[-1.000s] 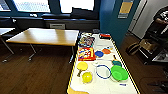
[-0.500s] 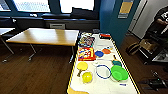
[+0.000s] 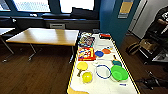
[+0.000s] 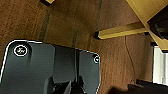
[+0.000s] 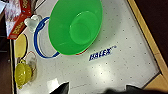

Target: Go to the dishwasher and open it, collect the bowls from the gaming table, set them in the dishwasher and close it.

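Thin blue ring (image 3: 103,71) lying flat on white surface; flat yellow paddle with handle (image 3: 81,67) nearby. Red-bordered game box (image 3: 86,53) beyond paddle, second colourful box (image 3: 86,41) behind it. Small blue disc (image 3: 99,53) and orange disc (image 3: 106,51) side by side. Plain light-wood table (image 3: 45,36) on dark wooden floor (image 3: 35,75). Person (image 3: 162,20) at far right. Blue "HALEX" lettering (image 5: 102,53) on white surface.

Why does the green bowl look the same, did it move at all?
No. The green bowl sits in the same spot beside the blue ring on the gaming table as before.
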`<state>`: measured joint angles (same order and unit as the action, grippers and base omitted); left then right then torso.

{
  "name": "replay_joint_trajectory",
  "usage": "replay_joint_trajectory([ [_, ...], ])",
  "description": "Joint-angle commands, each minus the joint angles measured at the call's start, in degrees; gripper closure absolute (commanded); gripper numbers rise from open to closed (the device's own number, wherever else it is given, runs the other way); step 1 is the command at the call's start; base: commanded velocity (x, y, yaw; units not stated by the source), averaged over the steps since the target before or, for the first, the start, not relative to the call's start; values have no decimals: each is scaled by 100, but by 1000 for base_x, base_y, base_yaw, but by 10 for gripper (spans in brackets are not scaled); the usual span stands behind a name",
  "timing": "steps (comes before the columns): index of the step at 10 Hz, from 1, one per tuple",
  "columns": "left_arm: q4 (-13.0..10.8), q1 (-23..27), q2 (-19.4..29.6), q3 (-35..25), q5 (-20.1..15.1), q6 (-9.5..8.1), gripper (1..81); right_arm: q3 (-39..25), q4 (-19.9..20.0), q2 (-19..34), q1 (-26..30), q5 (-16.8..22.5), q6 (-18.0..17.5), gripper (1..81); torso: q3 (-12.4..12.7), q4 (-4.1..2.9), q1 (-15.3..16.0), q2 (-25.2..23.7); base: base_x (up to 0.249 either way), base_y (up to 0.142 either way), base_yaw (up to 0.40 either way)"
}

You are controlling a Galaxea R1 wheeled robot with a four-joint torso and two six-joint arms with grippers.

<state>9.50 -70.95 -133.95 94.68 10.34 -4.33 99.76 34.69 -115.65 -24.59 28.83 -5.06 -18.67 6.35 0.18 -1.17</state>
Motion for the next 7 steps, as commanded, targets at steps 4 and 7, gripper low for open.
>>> replay_joint_trajectory([
  [4,8,252,122,-125,-322,2,10,842,1048,-57,748,272,-118,10,-2,0,0,0,0,0,0],
  [7,17,252,70,-38,-331,2,10,1221,1505,-224,714,263,-118,10,-2,0,0,0,0,0,0],
])
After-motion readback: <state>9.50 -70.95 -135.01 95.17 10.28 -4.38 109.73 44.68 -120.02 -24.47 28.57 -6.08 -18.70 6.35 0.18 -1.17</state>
